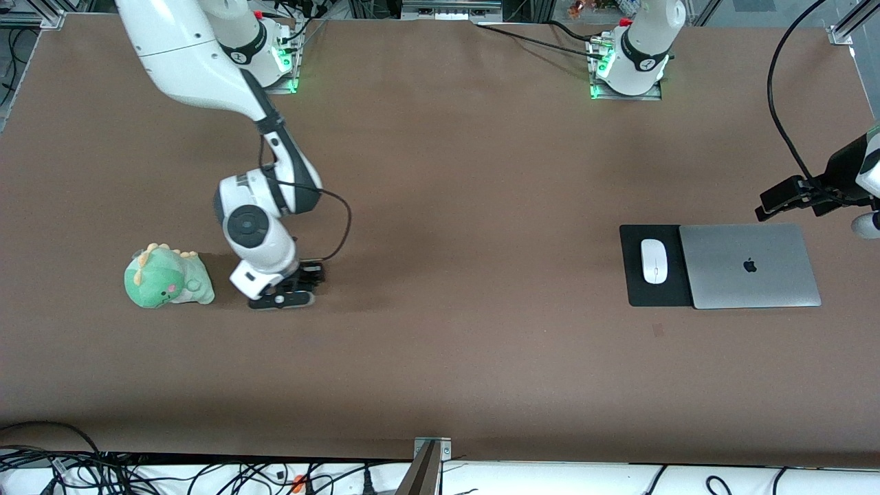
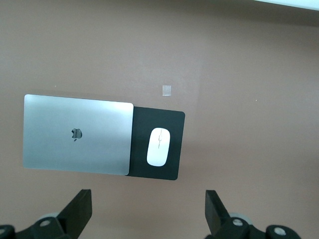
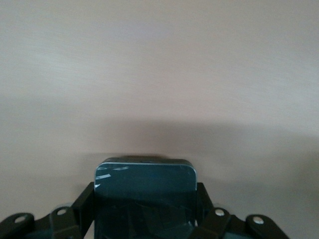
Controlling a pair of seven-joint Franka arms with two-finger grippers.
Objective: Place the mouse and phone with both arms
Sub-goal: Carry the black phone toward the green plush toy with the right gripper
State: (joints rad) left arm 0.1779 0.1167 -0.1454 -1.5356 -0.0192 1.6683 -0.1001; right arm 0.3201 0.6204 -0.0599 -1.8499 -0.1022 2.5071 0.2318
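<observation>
The white mouse [image 1: 654,260] lies on a black mouse pad [image 1: 636,282] beside a closed silver laptop [image 1: 749,265], at the left arm's end of the table. It also shows in the left wrist view [image 2: 158,147]. My left gripper [image 1: 784,198] is open and empty, high over bare table by the laptop; its own view shows it too [image 2: 148,211]. My right gripper [image 1: 283,292] is low at the table, shut on the black phone [image 1: 282,301]. The phone sits between its fingers [image 3: 144,199].
A green plush dinosaur [image 1: 167,277] lies close beside the right gripper, toward the right arm's end of the table. A small tape mark [image 1: 658,330] is on the table, nearer the front camera than the mouse pad. Cables hang along the table's front edge.
</observation>
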